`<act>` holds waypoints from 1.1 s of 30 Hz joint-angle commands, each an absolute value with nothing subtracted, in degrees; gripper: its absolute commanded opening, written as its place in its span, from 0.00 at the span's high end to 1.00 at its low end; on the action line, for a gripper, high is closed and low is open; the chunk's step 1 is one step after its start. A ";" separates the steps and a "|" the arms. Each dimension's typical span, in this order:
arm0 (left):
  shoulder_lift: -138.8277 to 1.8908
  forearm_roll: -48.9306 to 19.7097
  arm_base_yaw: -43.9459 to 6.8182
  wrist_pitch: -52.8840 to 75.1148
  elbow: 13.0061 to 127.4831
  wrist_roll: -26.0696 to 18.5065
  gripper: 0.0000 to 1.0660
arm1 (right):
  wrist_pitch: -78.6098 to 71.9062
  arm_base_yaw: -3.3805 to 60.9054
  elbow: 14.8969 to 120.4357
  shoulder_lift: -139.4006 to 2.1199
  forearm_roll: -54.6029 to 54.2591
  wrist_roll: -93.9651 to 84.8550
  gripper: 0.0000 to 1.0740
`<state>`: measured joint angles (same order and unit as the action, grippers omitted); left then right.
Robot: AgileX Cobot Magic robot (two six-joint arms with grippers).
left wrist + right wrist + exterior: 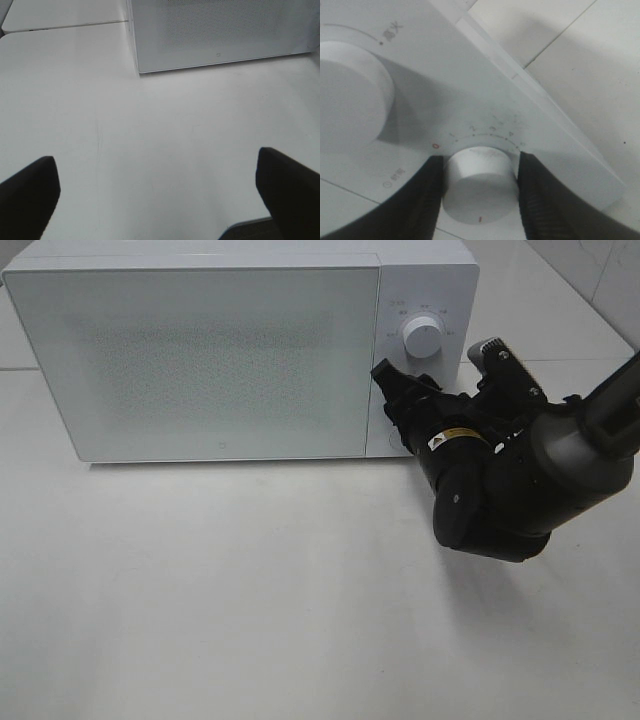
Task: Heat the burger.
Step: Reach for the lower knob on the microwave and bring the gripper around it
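Two knobs on the white microwave's [250, 252] control panel [450, 290]: upper knob [421, 339] free, lower timer knob [479, 185] pinched by the half-closed right gripper [480, 162], one black finger against each side. Microwave door [200, 360] shut. Left gripper [155, 155] spread wide above the white table [150, 115], holding nothing. No sight of the burger in any view; whereabouts impossible to tell.

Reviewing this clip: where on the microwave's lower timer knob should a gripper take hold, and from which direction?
Grip the lower timer knob by its smooth cylindrical side wall, with the jaws on opposite sides. It stands out from the control panel, so come straight at the panel along the knob's axis, as the right gripper does here.
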<state>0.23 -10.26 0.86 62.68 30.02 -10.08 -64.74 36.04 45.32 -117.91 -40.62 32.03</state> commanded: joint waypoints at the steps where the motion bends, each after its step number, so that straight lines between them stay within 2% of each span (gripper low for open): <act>1: 1.38 -10.60 0.63 61.82 29.91 -9.63 0.06 | -57.64 36.04 45.89 -118.49 -36.50 35.98 0.88; 14: 1.38 -10.60 0.63 61.82 29.91 -9.63 0.06 | -62.40 36.04 45.89 -118.49 -33.63 55.23 0.88; 33: 1.38 -10.60 0.63 61.82 29.91 -9.63 0.06 | -72.77 36.04 45.89 -118.49 -31.68 71.45 0.88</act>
<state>0.23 -10.26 0.86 62.68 30.02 -10.08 -67.95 35.87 44.58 -118.66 -38.33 68.47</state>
